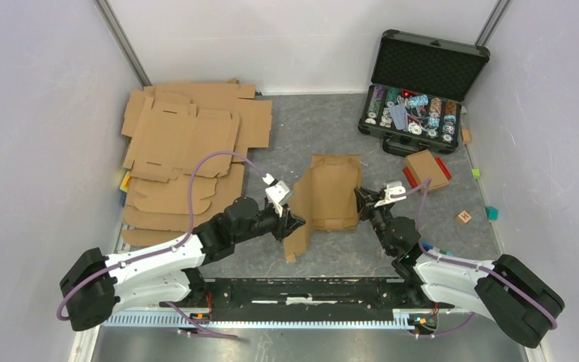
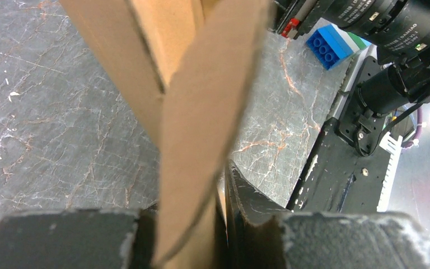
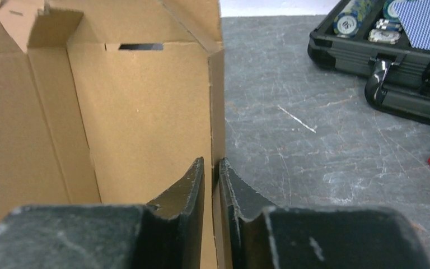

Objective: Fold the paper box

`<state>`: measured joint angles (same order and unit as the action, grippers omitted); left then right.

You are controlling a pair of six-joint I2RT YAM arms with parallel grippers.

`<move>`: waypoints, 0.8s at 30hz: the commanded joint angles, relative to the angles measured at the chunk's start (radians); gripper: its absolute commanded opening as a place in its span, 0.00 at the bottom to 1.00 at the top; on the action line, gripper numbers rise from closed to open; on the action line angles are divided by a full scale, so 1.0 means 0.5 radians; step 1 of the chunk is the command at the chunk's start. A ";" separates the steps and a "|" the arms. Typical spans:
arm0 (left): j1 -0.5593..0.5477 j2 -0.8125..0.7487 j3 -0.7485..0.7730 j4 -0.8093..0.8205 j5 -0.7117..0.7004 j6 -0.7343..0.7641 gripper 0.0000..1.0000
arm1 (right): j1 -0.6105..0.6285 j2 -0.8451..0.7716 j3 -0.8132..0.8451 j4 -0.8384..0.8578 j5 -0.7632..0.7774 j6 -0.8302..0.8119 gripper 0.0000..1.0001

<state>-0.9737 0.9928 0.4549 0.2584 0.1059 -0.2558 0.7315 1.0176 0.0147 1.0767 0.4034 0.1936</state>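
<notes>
The paper box is a partly folded brown cardboard blank held up over the table's centre between both arms. My left gripper holds its left flap, which hangs down towards the front. In the left wrist view that doubled flap runs between the fingers, and my left gripper is shut on it. My right gripper is at the box's right side. The right wrist view shows the box's inside with a slot, and my right gripper is shut on the upright right wall.
A stack of flat cardboard blanks lies at the back left. An open black case of poker chips stands at the back right. A small brown box, a wooden cube and a teal block lie to the right.
</notes>
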 commanded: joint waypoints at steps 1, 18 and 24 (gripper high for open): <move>-0.045 0.028 0.148 -0.078 -0.039 0.168 0.24 | 0.022 -0.042 -0.188 -0.263 -0.159 0.062 0.24; -0.214 0.119 0.250 -0.318 -0.483 0.309 0.23 | 0.022 -0.405 -0.060 -0.855 -0.453 -0.061 0.59; -0.284 0.064 0.166 -0.342 -0.694 0.309 0.22 | 0.021 -0.634 -0.043 -1.116 -0.410 -0.090 0.69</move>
<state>-1.0935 1.0454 0.5594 0.1104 -0.1440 -0.1501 0.7334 0.7578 0.0147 0.6243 0.2096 0.1661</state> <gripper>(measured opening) 0.231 0.673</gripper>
